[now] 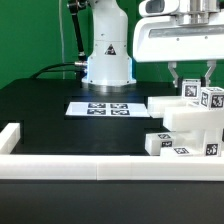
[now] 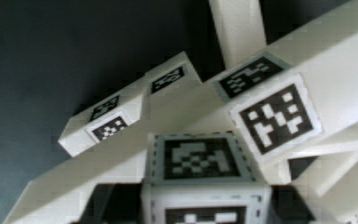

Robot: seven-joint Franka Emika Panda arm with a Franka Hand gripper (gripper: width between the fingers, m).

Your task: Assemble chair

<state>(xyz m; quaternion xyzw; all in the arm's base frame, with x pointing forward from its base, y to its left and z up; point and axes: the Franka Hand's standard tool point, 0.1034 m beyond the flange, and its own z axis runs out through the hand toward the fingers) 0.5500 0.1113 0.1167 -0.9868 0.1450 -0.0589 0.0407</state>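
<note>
**Chair part-built; gripper pinched on an upper piece**

Largest first: black table [image 1: 60,125] fills the exterior view, w/ long white border wall [image 1: 90,167] running along the near edge and turning up at approx 9 o'clock; Panda arm base [image 1: 107,55] sits at 12 o'clock, its white wrist housing at approx 1–2 o'clock.

Marker board [image 1: 108,107] lies flat near centre, just in front of the base; untouched, apart from the furniture pieces.

Chair [image 1: 190,125] stands at approx 4 o'clock in the exterior view: a chunky white stack of slabs and blocks, tagged faces showing at several levels; lower block w/ tags [image 1: 172,148] sits close behind the wall; a flat slab juts toward the board at mid height; upright tagged blocks [image 1: 211,98] rise at the top.

Gripper [image 1: 190,84] is down on the top of the stack; fingers pressed together on a tagged upper piece of the chair, pinching it as far as both views show; which piece exactly is hard to tell. Wrist view shows tagged white bars [image 2: 274,110] crossing at angles, a tagged block [image 2: 197,158] dead ahead between the fingers, dark table beyond.

Progress, judged: several parts look joined already, so well past the start; no loose parts visible on the open table; the held piece likely needs seating or tightening; whether more parts remain out of frame, can't tell.
</note>
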